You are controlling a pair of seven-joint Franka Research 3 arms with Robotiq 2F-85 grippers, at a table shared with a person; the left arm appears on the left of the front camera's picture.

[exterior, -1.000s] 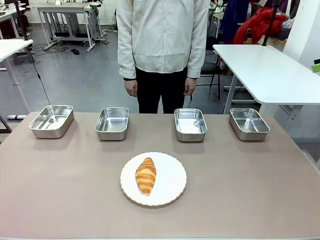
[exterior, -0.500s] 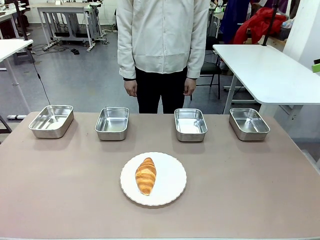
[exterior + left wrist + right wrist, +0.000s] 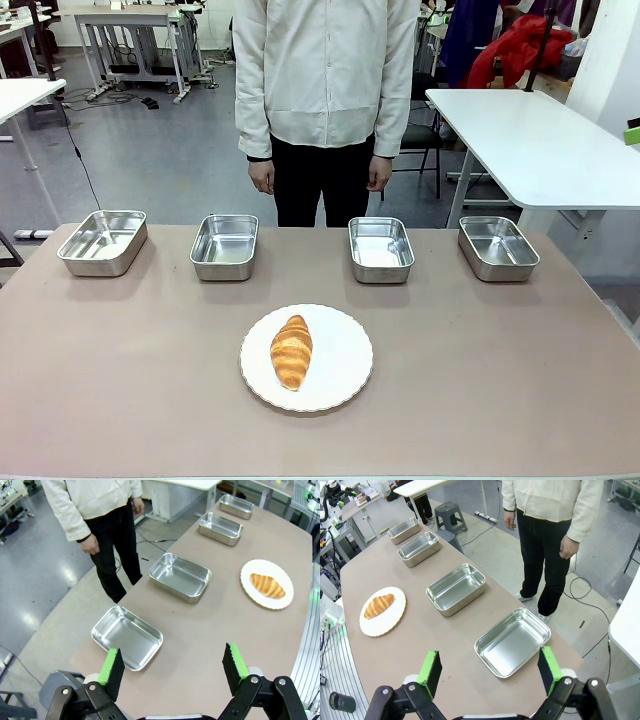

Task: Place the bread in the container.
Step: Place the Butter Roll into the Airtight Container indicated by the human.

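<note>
As the table (image 3: 120, 400) stands, I record the plate (image 3: 345, 375) at its near middle, four containers (image 3: 224, 245) along the far edge, the bread (image 3: 291, 350) on that plate. Left pincer (image 3: 172, 655) and right pincer (image 3: 488, 654) gape, empty. Advised: span the bread's narrow width from above, close gently.

Bright, even overhead lighting; all views sharp. The pans (image 3: 224, 247) cast short, soft shadows on the desk (image 3: 120, 380). Mild glare inside the pans (brightest on their bottoms). Wrist views bow the desk edges.
</note>
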